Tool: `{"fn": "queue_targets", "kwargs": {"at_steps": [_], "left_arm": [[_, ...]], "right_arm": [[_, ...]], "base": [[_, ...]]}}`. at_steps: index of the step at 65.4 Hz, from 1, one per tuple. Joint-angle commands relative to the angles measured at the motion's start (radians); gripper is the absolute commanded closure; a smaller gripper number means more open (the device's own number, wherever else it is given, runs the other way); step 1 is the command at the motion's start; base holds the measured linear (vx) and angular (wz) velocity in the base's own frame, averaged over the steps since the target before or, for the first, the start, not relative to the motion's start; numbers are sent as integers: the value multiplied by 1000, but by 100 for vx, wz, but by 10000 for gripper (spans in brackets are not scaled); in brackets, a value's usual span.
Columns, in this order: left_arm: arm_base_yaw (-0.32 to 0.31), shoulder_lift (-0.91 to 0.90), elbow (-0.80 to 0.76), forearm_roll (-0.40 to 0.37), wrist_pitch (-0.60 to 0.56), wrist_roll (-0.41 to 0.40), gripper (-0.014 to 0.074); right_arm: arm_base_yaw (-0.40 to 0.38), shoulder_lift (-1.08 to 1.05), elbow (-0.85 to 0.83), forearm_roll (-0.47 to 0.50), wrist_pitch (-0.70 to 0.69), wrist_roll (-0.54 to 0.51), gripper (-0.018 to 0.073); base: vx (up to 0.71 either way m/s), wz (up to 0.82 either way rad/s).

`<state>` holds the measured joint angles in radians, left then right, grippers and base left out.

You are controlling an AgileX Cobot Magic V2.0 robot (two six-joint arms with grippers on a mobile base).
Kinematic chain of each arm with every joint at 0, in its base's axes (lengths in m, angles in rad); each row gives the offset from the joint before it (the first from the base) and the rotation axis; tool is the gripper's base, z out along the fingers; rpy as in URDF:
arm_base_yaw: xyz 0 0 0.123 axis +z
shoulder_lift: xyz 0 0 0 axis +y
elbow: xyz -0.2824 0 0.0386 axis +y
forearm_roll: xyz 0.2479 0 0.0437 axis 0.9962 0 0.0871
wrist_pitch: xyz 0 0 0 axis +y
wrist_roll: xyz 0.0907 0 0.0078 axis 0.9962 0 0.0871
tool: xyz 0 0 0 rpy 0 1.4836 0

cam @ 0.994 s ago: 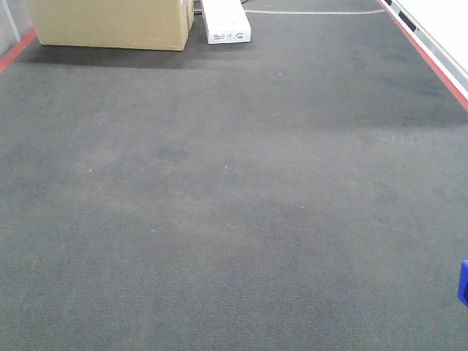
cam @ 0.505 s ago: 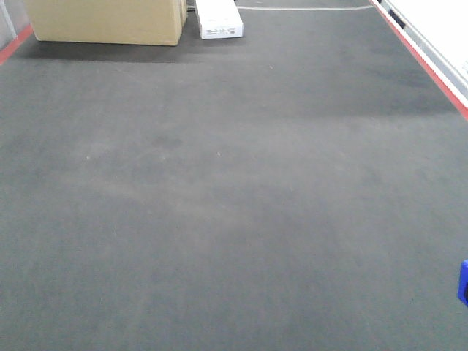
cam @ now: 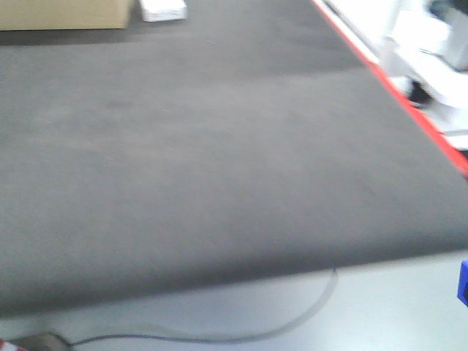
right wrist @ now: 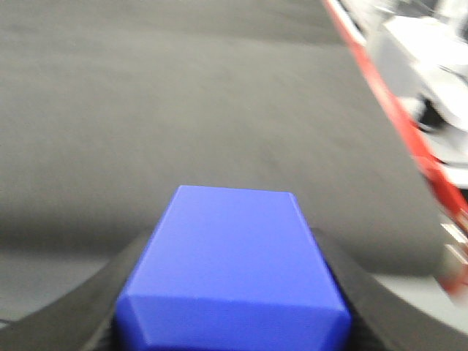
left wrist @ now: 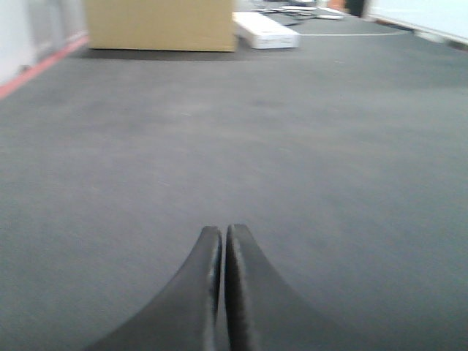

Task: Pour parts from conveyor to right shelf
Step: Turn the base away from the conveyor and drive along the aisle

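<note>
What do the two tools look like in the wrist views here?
The left tool has two dark grey, matte fingers, curved and tapering to narrow tips. The right tool shows the same dark curved fingers, mostly hidden by the blue block. No cables or markings visible.

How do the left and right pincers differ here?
The left pincer is shut empty, jaws touching; the right pincer is shut on the blue block. Left has the cardboard box ahead; right has the red edge strip at its side. Both have dark curved jaws.
</note>
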<state>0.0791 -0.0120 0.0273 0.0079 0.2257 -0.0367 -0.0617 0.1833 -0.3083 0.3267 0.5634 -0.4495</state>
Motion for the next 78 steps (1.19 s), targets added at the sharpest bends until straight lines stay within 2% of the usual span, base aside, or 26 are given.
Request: {"fn": "queue_targets", "kwargs": {"at_steps": [1, 20, 78], "left_arm": [[-7, -10, -20, -8, -68, -8, 603], [-7, -10, -20, -8, -68, -8, 603], [-7, -10, -20, -8, -68, -8, 603]], "right_arm": [[1, 13, -29, 9, -75, -9, 561], [1, 13, -29, 9, -76, -9, 561], [1, 13, -29, 9, -76, -9, 561]], "base": [[-42, -50], [-41, -65], [-31, -89]]}}
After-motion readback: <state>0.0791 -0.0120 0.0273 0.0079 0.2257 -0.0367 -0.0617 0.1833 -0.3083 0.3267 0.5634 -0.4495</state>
